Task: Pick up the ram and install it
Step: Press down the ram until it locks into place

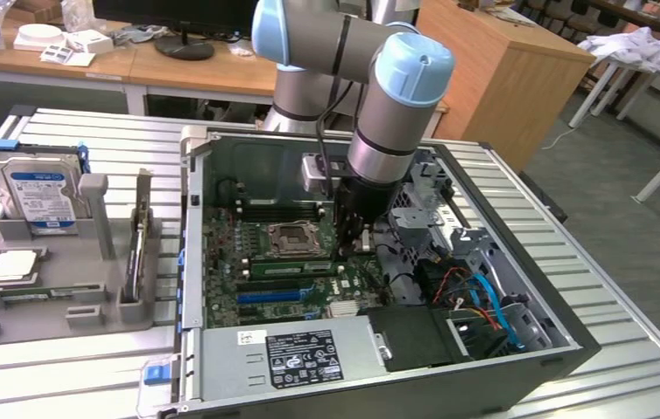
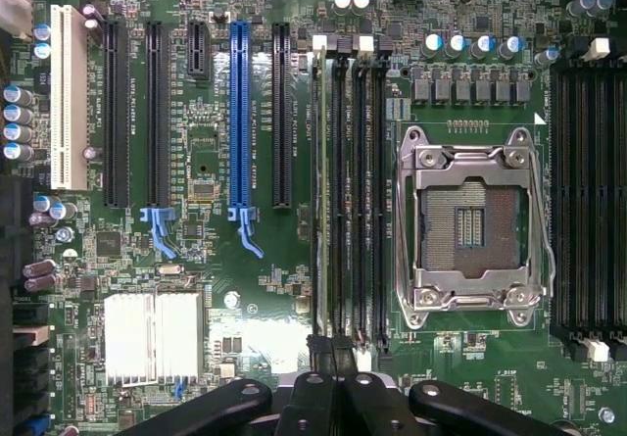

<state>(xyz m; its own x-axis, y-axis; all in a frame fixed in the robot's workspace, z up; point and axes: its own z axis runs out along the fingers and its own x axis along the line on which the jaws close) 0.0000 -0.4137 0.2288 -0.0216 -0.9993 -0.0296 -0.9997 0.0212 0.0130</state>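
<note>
The ram (image 2: 319,191) stands edge-on in the memory slot farthest from the CPU socket (image 2: 473,222). In the exterior view the ram (image 1: 289,267) is a green strip just below the socket on the motherboard. My gripper (image 2: 331,389) is shut, its fingertips pressed together right over one end of the stick. Whether they touch it, I cannot tell. In the exterior view my gripper (image 1: 340,251) points straight down into the open computer case (image 1: 196,262), at the end of the ram toward the exterior view's right.
A grey tray (image 1: 39,301) at the exterior view's left holds a hard drive (image 1: 37,188), a square silver processor chip (image 1: 16,266) and an upright holder (image 1: 138,244). Cables and a drive cage (image 1: 482,297) crowd the case at the exterior view's right. A power supply (image 1: 295,353) sits at the front.
</note>
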